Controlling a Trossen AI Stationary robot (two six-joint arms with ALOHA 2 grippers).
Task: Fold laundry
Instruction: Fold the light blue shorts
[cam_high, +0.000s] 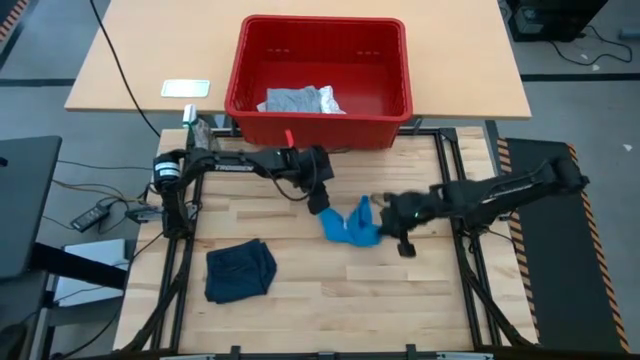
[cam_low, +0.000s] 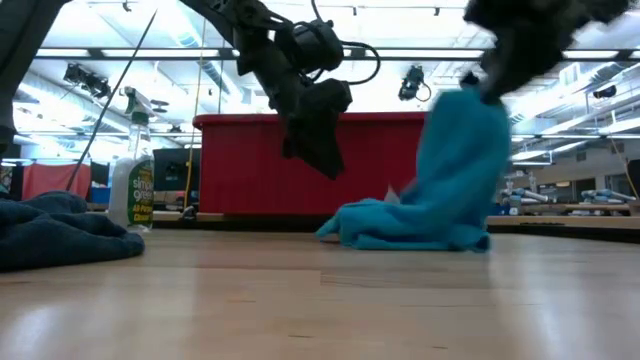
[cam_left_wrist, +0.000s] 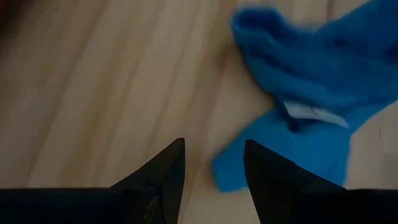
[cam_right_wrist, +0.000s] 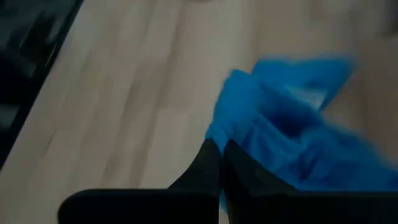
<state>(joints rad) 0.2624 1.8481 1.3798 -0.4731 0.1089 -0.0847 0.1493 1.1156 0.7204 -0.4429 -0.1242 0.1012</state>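
Right pincer (cam_high: 383, 203) pinches the blue garment (cam_high: 349, 226), lifting one edge; left pincer (cam_high: 322, 201) gapes empty at its 10 o'clock. Navy garment (cam_high: 240, 271) lies at 8 o'clock.

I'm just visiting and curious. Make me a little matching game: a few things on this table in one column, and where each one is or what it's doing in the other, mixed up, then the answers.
Things:
1. blue cloth
2. navy cloth
3. grey cloth
4. left hand

States:
A. lying inside the red basket
B. open, empty, just above the table by a cloth's edge
C. lying alone on the table, near the front left
D. one end lifted by the right hand, the rest on the table

Pairs: 1-D, 2-C, 3-A, 4-B
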